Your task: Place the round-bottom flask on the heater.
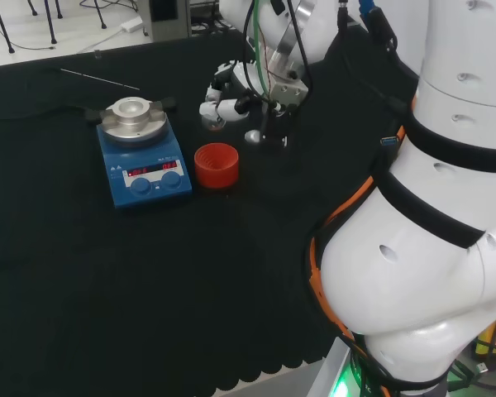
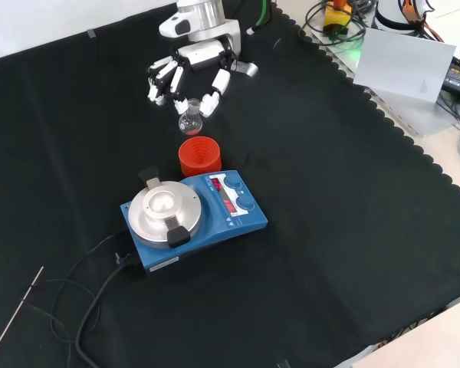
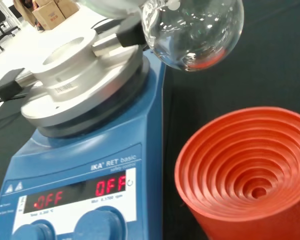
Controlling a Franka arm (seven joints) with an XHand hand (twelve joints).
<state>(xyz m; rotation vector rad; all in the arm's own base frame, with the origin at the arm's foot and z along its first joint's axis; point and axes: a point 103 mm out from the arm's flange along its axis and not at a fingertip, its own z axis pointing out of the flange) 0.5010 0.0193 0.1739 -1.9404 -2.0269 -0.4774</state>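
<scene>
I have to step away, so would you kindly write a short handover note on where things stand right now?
Hand: fingers curled round the neck of the round-bottom flask, holding it in the air with the bulb hanging down.
Flask: lifted clear of the red ribbed stand, which stands empty next to the blue heater. In the wrist view the bulb hangs above the stand and beside the heater's metal block.
Done: flask picked up off the stand.
Left: carry it over the metal block's round hollow, lower it in, release and withdraw.
</scene>
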